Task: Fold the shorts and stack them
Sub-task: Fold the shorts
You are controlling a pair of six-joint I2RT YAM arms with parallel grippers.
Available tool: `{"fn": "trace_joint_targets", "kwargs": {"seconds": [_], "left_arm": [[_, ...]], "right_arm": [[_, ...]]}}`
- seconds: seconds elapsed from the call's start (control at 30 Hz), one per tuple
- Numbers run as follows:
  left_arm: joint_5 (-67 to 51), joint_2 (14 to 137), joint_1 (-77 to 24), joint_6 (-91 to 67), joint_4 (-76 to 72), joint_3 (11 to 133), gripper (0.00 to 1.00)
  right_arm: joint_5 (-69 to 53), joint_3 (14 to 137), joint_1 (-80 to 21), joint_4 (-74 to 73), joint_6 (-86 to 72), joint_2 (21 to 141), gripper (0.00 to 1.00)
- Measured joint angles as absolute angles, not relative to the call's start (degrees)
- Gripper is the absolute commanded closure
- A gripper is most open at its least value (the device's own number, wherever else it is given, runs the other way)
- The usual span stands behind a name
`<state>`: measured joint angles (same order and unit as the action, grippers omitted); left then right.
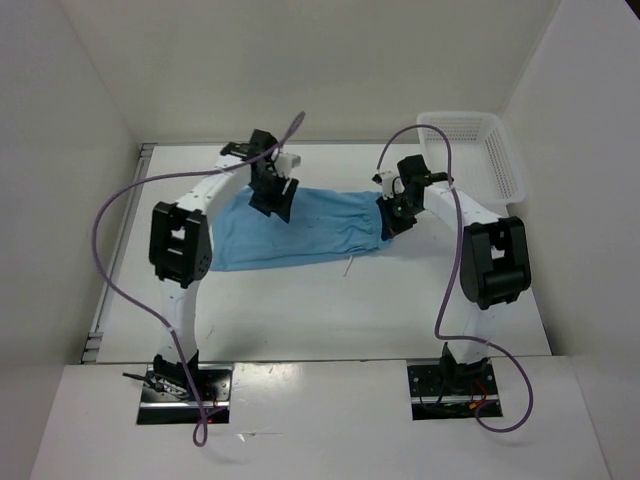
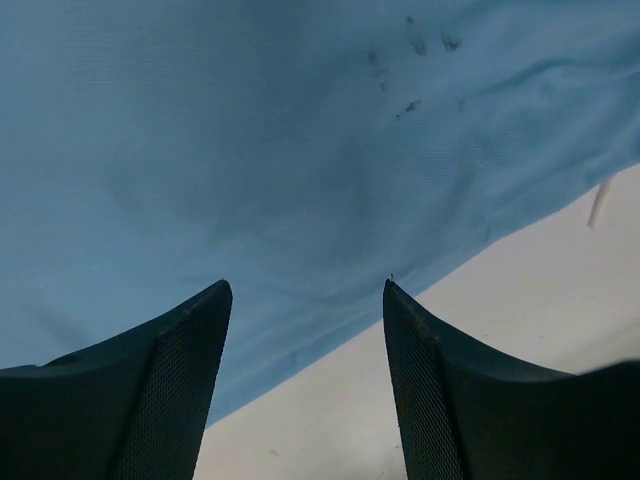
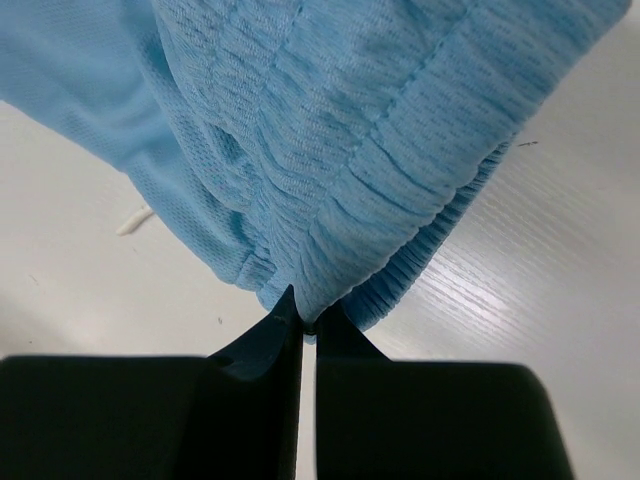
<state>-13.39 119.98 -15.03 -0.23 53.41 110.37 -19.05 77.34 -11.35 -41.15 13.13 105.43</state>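
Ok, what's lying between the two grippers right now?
The blue shorts lie spread across that whole stretch, from the left gripper to the right gripper, as the top view shows.

The light sky-blue cloth shorts (image 3: 330, 120) were a soft fine-mesh knit. The white bench (image 3: 540, 250) showed faint wood grain, slightly glossy. The left end effector (image 2: 306, 292) looked matt black, finely textured.

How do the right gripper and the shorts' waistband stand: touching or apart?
Touching: right wrist view shows the right gripper pinching the waistband, jaws closed on it.
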Motion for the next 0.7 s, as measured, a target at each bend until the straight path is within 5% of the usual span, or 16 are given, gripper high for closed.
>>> {"fn": "trace_joint_targets", "kwargs": {"seconds": [0.43,0.7], "left_arm": [[-14.3,138.2,-24.2,-0.3,52.1,123.1,0.26],[-27.0,148.0,-30.3,-0.3,50.8,137.3,0.26]], "right_arm": [[-18.2,80.1,-9.2,-43.2,14.4,98.7,1.00],[-18.9,87.4,-6.4,-45.9,14.0,94.8,1.00]]}}
